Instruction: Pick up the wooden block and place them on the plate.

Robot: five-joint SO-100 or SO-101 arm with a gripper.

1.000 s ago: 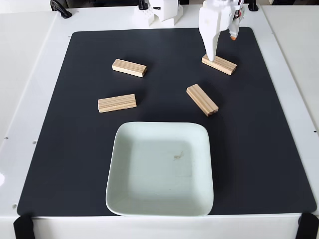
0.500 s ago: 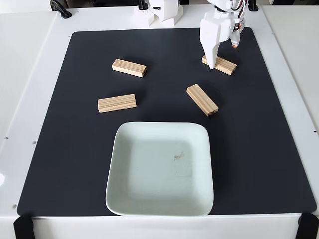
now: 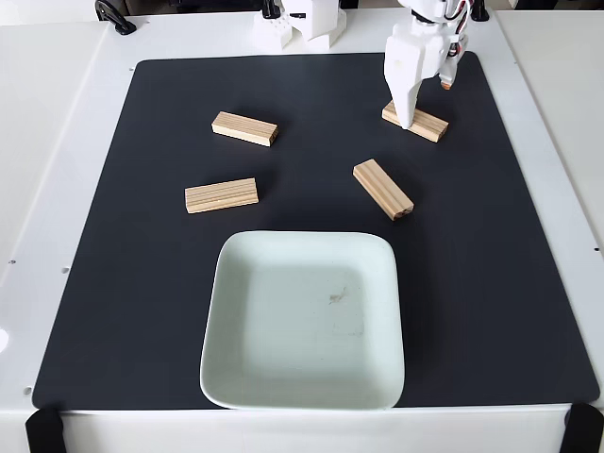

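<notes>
White tabletop [image 3: 57, 142] surrounds a black mat [image 3: 491, 283], and that mat carries everything I work with in the fixed view.

Toward the near edge sits the plate [image 3: 236, 377], with nothing on it but a small smudge at its centre. Four wooden blocks lie flat on the mat beyond it: one at upper left [image 3: 244, 128], one lower left [image 3: 221, 195], one angled just past the plate's far right corner [image 3: 382, 188], and one at upper right [image 3: 422, 124], which is the block I am on.

My pincer [image 3: 406, 121] points down onto the left part of that upper-right block, its white finger covering the wood there. From this angle I cannot tell whether my fingers are spread or pressed onto the block; the block looks flat on the mat.

To do this step well, I judge I should straddle the block across its narrow width, near its middle rather than its end, so it hangs level. Then close firmly, lift straight up, and carry it clear of the angled block toward the plate's centre.
</notes>
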